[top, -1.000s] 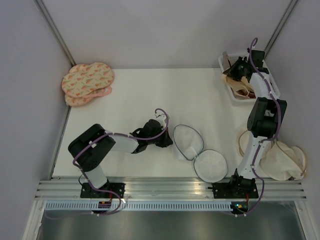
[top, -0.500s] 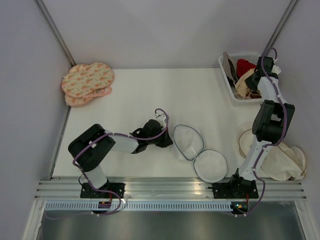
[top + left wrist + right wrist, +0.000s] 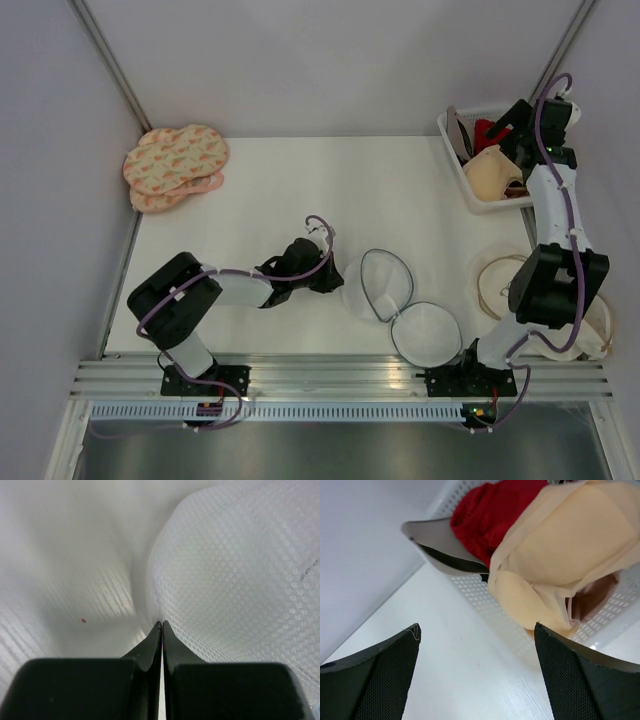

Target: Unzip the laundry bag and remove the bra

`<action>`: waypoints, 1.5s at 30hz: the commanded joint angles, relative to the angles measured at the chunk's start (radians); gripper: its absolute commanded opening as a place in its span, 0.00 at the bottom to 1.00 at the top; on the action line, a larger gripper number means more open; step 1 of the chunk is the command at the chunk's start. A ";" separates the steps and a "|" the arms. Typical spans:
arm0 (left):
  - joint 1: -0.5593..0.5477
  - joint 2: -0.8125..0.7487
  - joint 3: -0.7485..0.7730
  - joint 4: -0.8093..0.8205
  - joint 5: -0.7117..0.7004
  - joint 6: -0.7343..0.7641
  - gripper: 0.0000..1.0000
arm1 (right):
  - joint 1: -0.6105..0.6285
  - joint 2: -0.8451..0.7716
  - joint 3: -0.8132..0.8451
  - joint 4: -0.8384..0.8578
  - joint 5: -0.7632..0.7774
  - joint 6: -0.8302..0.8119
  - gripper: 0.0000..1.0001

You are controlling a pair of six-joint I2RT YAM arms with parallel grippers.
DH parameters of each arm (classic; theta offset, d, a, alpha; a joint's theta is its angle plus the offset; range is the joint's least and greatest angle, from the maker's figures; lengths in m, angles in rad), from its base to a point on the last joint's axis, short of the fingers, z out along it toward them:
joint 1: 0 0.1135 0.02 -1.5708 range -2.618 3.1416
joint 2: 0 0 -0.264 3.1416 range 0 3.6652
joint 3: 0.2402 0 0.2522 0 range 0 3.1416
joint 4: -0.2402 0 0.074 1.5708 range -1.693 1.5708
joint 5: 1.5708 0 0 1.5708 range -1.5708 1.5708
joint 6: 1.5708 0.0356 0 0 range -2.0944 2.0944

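Lower centre of the overhead view: the left gripper (image 3: 322, 275) is lying low on the white table (image 3: 300, 190), its fingers (image 3: 150, 650) pressed together on a fold of the bag (image 3: 385, 285), which is sitting just to its right. The bag is lying unzipped, its two round halves spread side by side like an open clamshell, each ringed by a dark grey zip rim, and the half nearer the gripper is standing up slightly. In the left wrist view the pinched material is showing as fine white honeycomb mesh (image 3: 240, 580), curving up and away from the black fingertips.

Upper right of the frame: the right gripper (image 3: 512, 128) is hovering over a white perforated plastic basket (image 3: 462, 178) with its fingers spread wide and nothing between them. The bra (image 3: 492, 172) is resting in that basket, directly beyond the open fingers and well apart from the bag. The right wrist camera is showing the bra (image 3: 570, 545) as smooth peach-beige fabric with rounded moulded cups (one edge is draping over the basket's wall (image 3: 485, 595)), lying against a crumpled red garment (image 3: 490, 510) and a stiff grey cup (image 3: 435, 540).

Pink patterned pouches (image 3: 175, 165) are stacked at the upper left; cream round pouches (image 3: 590, 325) are lying at the lower right.
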 commanded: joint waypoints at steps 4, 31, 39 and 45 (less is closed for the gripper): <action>-0.004 -0.146 -0.059 -0.020 -0.172 -0.083 0.02 | 0.108 -0.318 -0.162 -0.064 0.139 -0.049 0.98; -0.025 -0.307 0.185 -0.216 0.351 0.378 0.68 | 0.517 -1.003 -0.964 -0.192 0.142 0.080 0.98; -0.167 -0.028 0.410 -0.472 -0.097 0.522 0.62 | 0.519 -1.027 -0.953 -0.213 0.153 0.080 0.98; -0.204 0.090 0.492 -0.530 -0.373 0.489 0.02 | 0.520 -1.055 -0.953 -0.216 0.153 0.082 0.98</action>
